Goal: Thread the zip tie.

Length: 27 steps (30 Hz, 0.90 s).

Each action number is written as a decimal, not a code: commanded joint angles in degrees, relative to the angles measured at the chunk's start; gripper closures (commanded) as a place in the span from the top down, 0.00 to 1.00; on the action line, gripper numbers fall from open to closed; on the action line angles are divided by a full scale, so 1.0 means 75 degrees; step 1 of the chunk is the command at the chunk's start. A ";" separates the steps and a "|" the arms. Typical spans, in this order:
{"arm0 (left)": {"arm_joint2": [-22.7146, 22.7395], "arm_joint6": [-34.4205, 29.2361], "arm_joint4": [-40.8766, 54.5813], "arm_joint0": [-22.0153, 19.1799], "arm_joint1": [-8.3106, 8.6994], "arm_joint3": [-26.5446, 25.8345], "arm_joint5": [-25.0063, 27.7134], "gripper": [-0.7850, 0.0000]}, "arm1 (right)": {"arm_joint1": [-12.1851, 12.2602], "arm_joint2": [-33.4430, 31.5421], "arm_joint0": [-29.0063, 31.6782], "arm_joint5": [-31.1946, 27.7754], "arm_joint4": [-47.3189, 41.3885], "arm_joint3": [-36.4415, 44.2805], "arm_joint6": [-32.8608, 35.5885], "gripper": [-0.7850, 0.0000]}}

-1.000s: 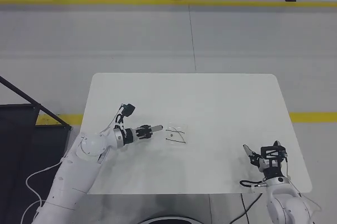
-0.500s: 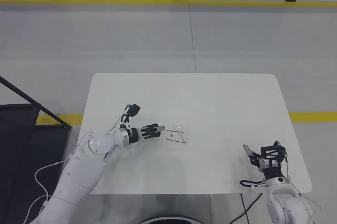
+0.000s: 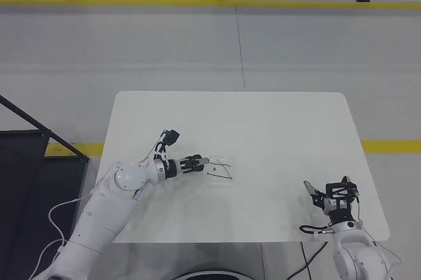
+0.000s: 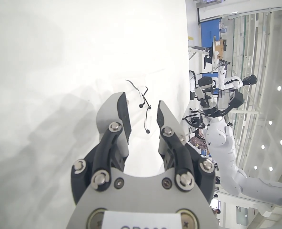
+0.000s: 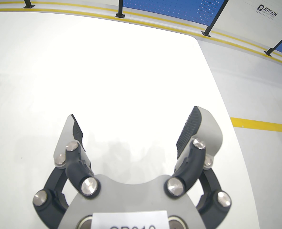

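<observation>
A white desk (image 3: 280, 133) stands on a pale floor with a yellow line. The zip tie (image 3: 220, 170) lies left of the desk's middle on something clear and flat (tray or sheet, hard to say). The left gripper (image 3: 205, 162) sits just beside it, fingers (image 4: 123, 110) spread with the thin strands (image 4: 145, 101) showing between them. The right gripper (image 3: 329, 189) rests well apart at the near right corner, fingers (image 5: 191, 125) released.
</observation>
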<state>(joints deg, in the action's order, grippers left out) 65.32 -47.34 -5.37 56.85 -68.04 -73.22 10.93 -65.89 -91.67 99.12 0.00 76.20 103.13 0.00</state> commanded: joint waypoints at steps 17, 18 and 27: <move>-0.0242 0.0083 0.0083 -0.0232 -0.0054 0.0339 0.0019 0.35 | 0.0000 0.0000 0.0000 0.0000 0.0000 0.0000 0.0000 1.00; -0.0253 0.0081 0.0093 -0.0244 -0.0057 0.0354 0.0018 0.35 | 0.0000 0.0000 0.0000 0.0000 0.0000 0.0000 0.0000 1.00; -0.0365 0.0107 0.0123 -0.0339 -0.0085 0.0454 0.0037 0.34 | 0.0000 0.0000 0.0000 0.0000 0.0000 0.0000 0.0000 1.00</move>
<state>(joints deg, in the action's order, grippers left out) 62.68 -46.60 -4.47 54.37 -68.65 -69.89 11.22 -65.89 -91.67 99.12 0.00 76.20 103.13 0.00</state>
